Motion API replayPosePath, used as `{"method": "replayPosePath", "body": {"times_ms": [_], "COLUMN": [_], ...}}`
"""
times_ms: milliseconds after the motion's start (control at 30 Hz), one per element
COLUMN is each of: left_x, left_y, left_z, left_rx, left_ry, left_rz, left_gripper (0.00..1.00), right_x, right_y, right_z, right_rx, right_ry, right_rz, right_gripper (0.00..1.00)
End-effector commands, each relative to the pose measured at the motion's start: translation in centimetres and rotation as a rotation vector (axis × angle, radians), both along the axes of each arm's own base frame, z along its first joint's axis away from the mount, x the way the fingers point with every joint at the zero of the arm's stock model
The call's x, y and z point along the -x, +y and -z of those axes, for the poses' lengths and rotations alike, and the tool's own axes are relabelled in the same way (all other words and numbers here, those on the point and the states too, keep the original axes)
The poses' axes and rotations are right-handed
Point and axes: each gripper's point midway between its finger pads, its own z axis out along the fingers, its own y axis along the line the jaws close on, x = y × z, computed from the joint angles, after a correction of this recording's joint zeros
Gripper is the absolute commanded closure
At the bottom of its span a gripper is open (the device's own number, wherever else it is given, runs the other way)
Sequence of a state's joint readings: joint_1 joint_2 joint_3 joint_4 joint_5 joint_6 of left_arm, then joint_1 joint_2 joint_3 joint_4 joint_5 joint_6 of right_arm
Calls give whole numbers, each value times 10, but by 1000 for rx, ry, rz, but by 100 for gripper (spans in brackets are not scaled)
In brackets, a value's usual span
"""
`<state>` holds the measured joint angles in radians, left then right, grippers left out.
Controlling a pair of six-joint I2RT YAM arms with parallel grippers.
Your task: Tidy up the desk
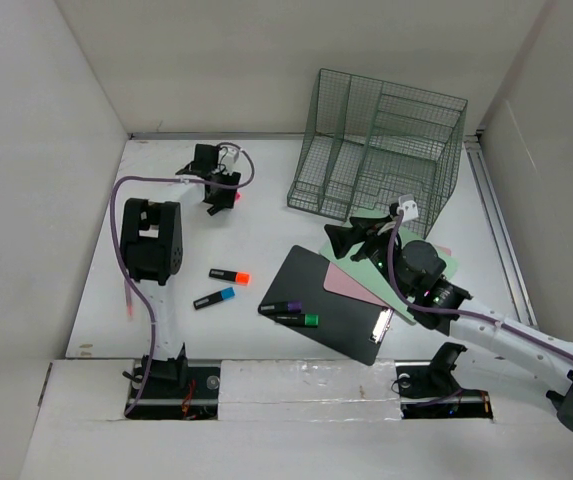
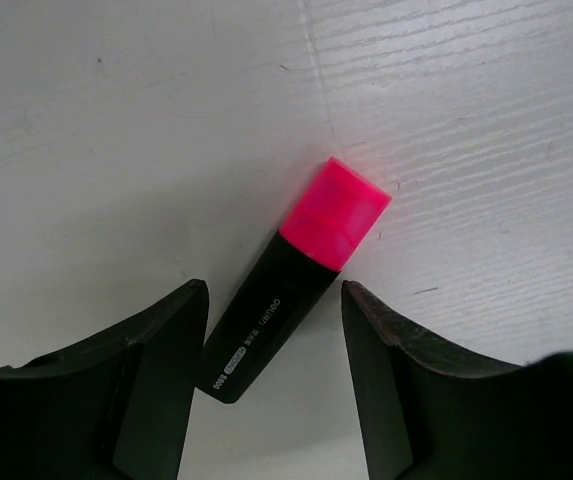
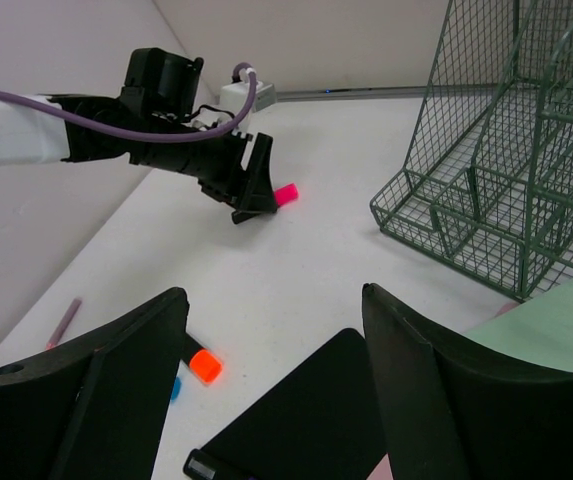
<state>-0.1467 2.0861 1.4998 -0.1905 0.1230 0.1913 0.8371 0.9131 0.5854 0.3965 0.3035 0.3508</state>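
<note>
- Left hand (image 2: 274, 295): fingers spread, straddling a pink highlighter (image 2: 301, 265) that lies flat, not closed on it.
- Right hand (image 3: 273, 295): fingers spread wide, holding nothing, raised over a pale green sheet.
- Bench (image 1: 266, 235): white top beneath both arms, walled by white panels, with a green wire rack (image 1: 381, 150) at the far right.

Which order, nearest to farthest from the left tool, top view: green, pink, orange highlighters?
1. Pink highlighter, straddled by the left tool.
2. Orange highlighter, on the desk, toward the near edge.
3. Green highlighter, on the black clipboard, rightward.
</note>
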Motion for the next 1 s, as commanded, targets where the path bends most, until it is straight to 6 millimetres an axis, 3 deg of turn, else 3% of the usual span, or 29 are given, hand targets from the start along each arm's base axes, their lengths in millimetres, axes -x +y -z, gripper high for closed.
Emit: {"method": "replayPosePath", "body": {"times_ms": [0,33,67,200,400,533,567,700,767,800,967], "left_x": [4,6,8,5,-10,-28,-32,-39,-27,-22,13], "left_y": [-7,-5,-5,-8,-1,-17,-23,-69,-100,-126,-199], "left_z": [4,8,17,11,-13,-64,-85,-150,-174,-190,-219], "left_rx": [-36,-50,-89,-78,-72,72,127,448,583,626,724], "left_ry": [-1,7,21,-1,-59,-164,-202,-286,-296,-335,-389], "left_rz": [15,9,0,-31,-152,-211,-223,-177,-125,-65,76], "left_gripper": [49,50,57,99,100,100,100,100,100,100,100], "right_x": [-2,-2,-2,-3,-7,-10,-11,-17,-20,-22,-30], "right_y": [-3,-3,-4,-3,1,3,4,7,6,4,-11], "right_z": [-22,-22,-22,-20,-13,-8,-8,1,5,7,11], "right_rx": [-39,-38,-40,-38,-21,-11,-6,26,37,41,38], "right_ry": [-50,-49,-46,-42,-28,-19,-18,11,20,25,34], "right_rz": [15,15,17,17,19,23,25,37,57,69,156], "right_gripper": [25,25,25,26,26,26,26,27,27,28,32]}}
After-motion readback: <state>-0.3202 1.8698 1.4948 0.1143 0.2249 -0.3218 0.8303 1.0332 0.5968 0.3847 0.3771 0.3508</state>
